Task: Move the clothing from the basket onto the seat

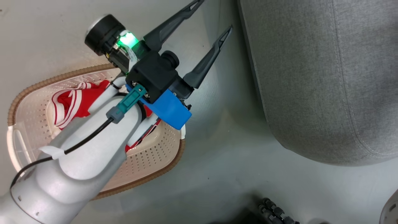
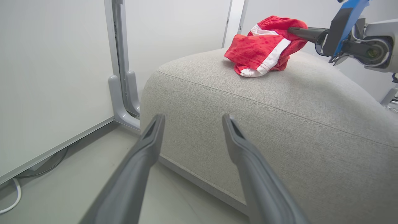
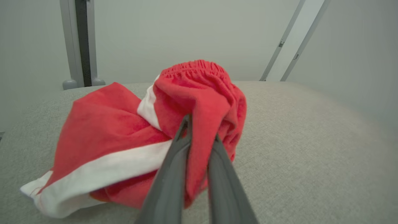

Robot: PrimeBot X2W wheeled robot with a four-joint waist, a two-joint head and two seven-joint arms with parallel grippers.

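The cream basket (image 1: 149, 152) with its brown rim sits on the floor at the lower left, and red and white clothing (image 1: 71, 104) lies in it, partly hidden by my left forearm. My left gripper (image 1: 214, 15) (image 2: 192, 117) is open and empty, hanging over the floor between the basket and the light grey seat (image 1: 311, 77) (image 2: 279, 118) (image 3: 295, 140). Red shorts (image 2: 261, 46) (image 3: 105, 133) with a white stripe rest bunched on top of the seat. My right gripper (image 3: 200, 129) (image 2: 290, 30) is shut on a fold of them near the elastic waist.
A pale partition panel (image 2: 46, 77) on a grey foot (image 2: 124, 93) stands beside the seat, with a white cable (image 2: 12, 199) on the floor below it. A dark ridged object (image 1: 276, 213) lies at the head view's bottom edge. Grey floor (image 1: 217, 155) separates basket and seat.
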